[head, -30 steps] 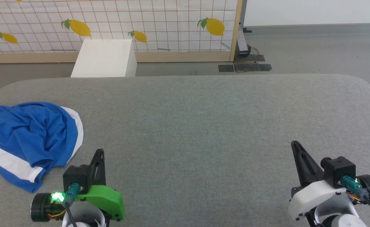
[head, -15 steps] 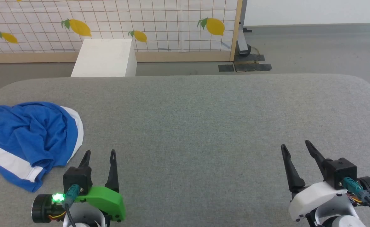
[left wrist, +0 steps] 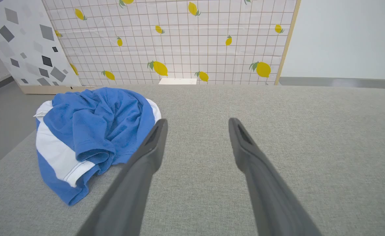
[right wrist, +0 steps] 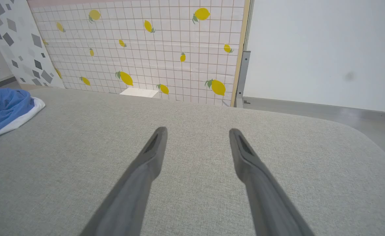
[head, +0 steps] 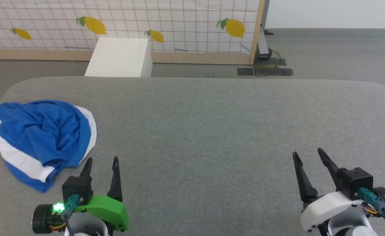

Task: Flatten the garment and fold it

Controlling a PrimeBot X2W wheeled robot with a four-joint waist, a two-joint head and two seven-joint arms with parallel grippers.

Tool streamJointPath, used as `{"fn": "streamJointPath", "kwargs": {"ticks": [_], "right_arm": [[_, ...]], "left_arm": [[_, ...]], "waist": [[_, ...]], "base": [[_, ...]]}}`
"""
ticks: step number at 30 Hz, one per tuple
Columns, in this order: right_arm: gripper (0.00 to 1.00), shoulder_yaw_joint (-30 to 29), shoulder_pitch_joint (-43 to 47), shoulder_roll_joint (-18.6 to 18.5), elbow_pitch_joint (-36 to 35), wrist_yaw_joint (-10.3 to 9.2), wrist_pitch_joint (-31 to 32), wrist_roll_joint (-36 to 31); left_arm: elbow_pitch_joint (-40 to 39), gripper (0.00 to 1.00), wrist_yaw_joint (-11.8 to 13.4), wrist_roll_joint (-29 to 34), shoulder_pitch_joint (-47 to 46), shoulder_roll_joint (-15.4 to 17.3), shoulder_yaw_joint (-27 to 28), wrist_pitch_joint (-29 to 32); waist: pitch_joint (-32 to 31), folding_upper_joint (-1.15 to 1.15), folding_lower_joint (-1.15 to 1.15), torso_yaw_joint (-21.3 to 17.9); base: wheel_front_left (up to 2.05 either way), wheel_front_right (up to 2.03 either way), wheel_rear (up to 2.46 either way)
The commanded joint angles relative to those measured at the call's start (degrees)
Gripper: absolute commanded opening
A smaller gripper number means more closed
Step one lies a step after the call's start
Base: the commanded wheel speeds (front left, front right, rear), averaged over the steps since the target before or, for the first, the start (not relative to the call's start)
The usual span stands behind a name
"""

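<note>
both pairs of fingers have sprung apart from pinched shut a second ago, and my head has swung a little, so the whole scene slid sideways. my left fingers stand wide and empty, my right fingers likewise, both at the near edge of the grey counter. the garment lies in a crumpled heap at ten o'clock of my left fingers, near them and untouched. by my reckoning nothing is flattened yet; the spreading and every fold remain.

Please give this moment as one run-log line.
stage: pre-grasp | garment: crumpled on table, left end | left claw: open, empty, near garment | right claw: open, empty
</note>
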Motion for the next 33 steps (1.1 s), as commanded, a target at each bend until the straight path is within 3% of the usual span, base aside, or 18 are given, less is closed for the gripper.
{"fn": "streamJointPath", "kwargs": {"ticks": [1, 33], "right_arm": [[1.0, 0.0, 0.7, 0.0, 0.4, -0.02, -0.6, 0.7], [1.0, 0.6, 1.9, 0.0, 4.3, -0.03, -4.5, 4.4]], "left_arm": [[0.3, 1.0, -0.4, -0.7, 0.6, 0.3, 0.3, -0.7], [2.7, 1.0, -1.1, -3.8, 2.1, 0.5, 1.7, -4.5]], "waist": [[0.0, 0.0, 0.0, 0.8], [-0.7, 0.0, 0.0, 13.7]], "base": [[0.0, 0.0, 0.0], [0.0, 0.0, 0.0]]}}
